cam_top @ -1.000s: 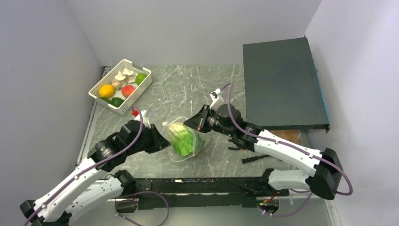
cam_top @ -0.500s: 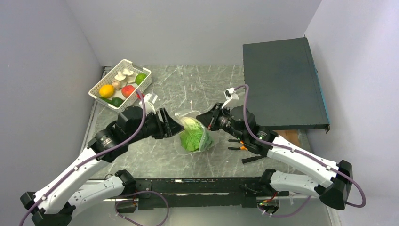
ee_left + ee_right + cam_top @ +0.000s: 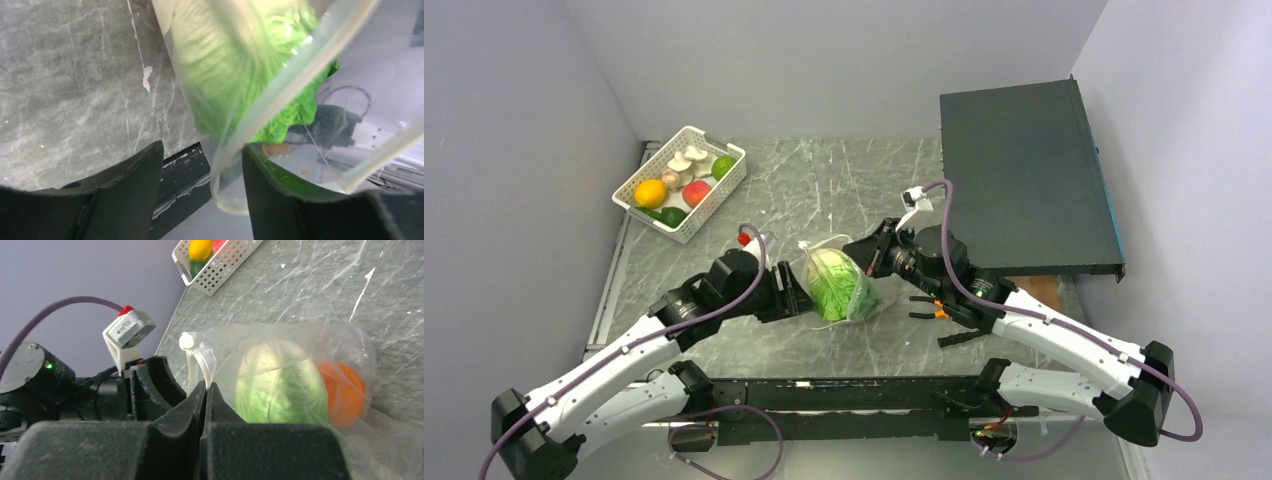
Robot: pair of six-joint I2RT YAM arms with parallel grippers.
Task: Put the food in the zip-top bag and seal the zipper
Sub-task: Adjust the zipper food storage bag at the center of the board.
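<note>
- Right fingers (image 3: 204, 390) pinch the zipper (image 3: 199, 362); left fingers (image 3: 800, 299) stand open astride it.
- Bag (image 3: 867, 300), lettuce (image 3: 832, 280) inside, is mid-surface (image 3: 824, 180) (toward the near edge).
- Best close left on the zipper's other side, spreading the mouth wide; the basket (image 3: 686, 232) with more food (image 3: 651, 192) waits at the far-left corner.
- No readable writing.

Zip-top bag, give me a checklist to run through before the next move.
1. Right pincer shut on the zip-top bag rim: ok.
2. Left pincer gripping the rim: not ok, it is open, with the rim loose between its fingers.
3. Lettuce inside the bag: ok.
4. All food bagged: not ok, pieces lie in the basket.
5. Zipper sealed: not ok, the mouth gapes.
</note>
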